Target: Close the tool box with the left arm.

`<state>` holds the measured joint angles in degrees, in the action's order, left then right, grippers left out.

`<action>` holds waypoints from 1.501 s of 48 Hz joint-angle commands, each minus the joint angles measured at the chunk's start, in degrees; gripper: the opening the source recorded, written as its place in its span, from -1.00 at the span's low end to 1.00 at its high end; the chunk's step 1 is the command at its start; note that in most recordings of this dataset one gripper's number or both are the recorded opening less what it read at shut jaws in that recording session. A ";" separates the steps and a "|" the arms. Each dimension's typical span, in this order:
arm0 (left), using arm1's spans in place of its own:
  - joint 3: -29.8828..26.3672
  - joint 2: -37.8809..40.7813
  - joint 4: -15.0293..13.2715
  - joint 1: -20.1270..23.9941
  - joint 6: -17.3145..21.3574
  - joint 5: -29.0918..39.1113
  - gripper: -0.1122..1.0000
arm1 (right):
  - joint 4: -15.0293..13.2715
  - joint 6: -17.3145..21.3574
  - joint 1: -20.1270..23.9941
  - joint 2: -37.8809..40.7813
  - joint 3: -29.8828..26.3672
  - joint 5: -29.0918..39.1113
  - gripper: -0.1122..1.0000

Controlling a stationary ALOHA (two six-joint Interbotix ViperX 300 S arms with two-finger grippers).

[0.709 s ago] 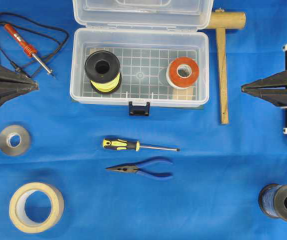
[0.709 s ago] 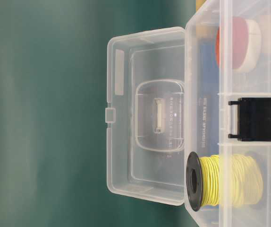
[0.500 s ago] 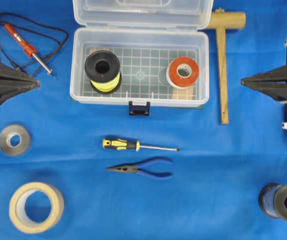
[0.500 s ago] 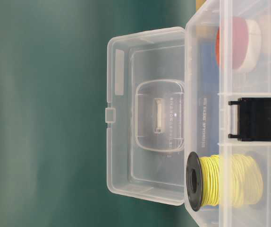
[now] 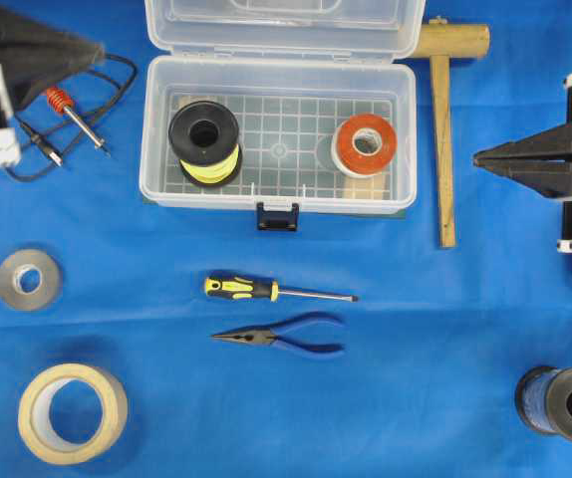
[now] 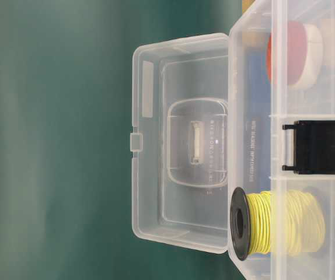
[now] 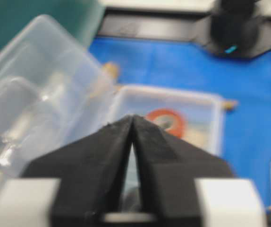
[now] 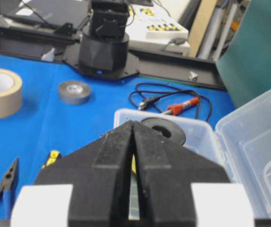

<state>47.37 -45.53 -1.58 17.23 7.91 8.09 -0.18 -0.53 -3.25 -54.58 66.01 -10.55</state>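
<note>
The tool box (image 5: 151, 139) is a clear plastic case at the back middle of the blue cloth, with its lid (image 5: 276, 28) swung open and standing up behind it. The table-level view shows the lid (image 6: 179, 140) upright and the dark latch (image 6: 319, 147) hanging at the front. A yellow wire spool (image 5: 204, 139) and an orange tape roll (image 5: 366, 144) lie inside. My left gripper (image 5: 102, 48) is shut and empty at the back left, its tips pointing toward the lid's left end, apart from it. In the left wrist view the shut tips (image 7: 132, 117) face the box. My right gripper (image 5: 475, 156) is shut at the right.
A soldering iron (image 5: 62, 100) with its cable lies under the left gripper. A wooden mallet (image 5: 443, 129) lies right of the box. In front are a screwdriver (image 5: 266, 290), pliers (image 5: 286, 337), a grey tape roll (image 5: 27, 279), masking tape (image 5: 72, 411) and a blue spool (image 5: 565, 401).
My left gripper has swung from the left edge up to the back left, nearer the open lid. The right gripper has barely shifted. The box and lid have not moved.
</note>
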 commanded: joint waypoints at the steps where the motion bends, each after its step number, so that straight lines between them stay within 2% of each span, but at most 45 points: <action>1: -5.10 3.60 -0.09 3.08 2.02 2.20 -0.56 | 0.00 0.09 -0.09 0.44 -1.41 0.44 -0.80; 6: -8.44 8.00 -0.09 6.24 4.57 3.16 -0.03 | -0.09 0.00 -0.09 0.53 -1.41 1.05 -0.80; 11: -11.69 13.62 0.44 10.63 5.19 3.34 0.52 | 0.00 0.00 -0.09 0.53 -1.41 1.58 -0.80; 16: -15.64 19.42 0.70 14.15 5.98 5.54 0.85 | 0.00 0.00 -0.09 0.70 -1.23 2.11 -0.80; 19: -18.46 22.68 0.70 15.82 7.29 7.21 0.85 | 0.00 0.00 -0.09 0.88 -1.14 2.37 -0.80; 24: -23.82 28.21 0.18 17.93 12.57 10.28 0.86 | -0.09 0.00 -0.18 1.23 -1.14 2.64 -0.80; 29: -28.39 33.05 0.00 19.25 15.21 12.13 0.86 | -0.09 0.00 -0.18 1.67 -0.97 2.72 -0.80; 39: -34.80 41.22 -0.09 21.97 16.44 14.24 0.86 | 0.00 0.00 -0.18 2.64 -0.79 2.72 -0.80; 54: -34.89 47.37 -0.09 23.64 16.00 14.77 0.86 | -0.09 0.00 -0.18 3.08 -0.70 2.64 -0.80; 63: -32.78 46.49 -0.53 22.15 15.56 15.47 0.86 | -0.09 0.00 -0.26 3.16 -0.62 2.72 -0.80; 72: -30.85 44.30 -0.53 18.37 15.38 16.61 0.86 | -0.09 0.00 -0.88 3.34 -0.53 2.72 -0.80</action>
<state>16.26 1.23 -1.76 39.02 23.47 23.73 -0.18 -0.62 -3.87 -51.59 66.09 -7.56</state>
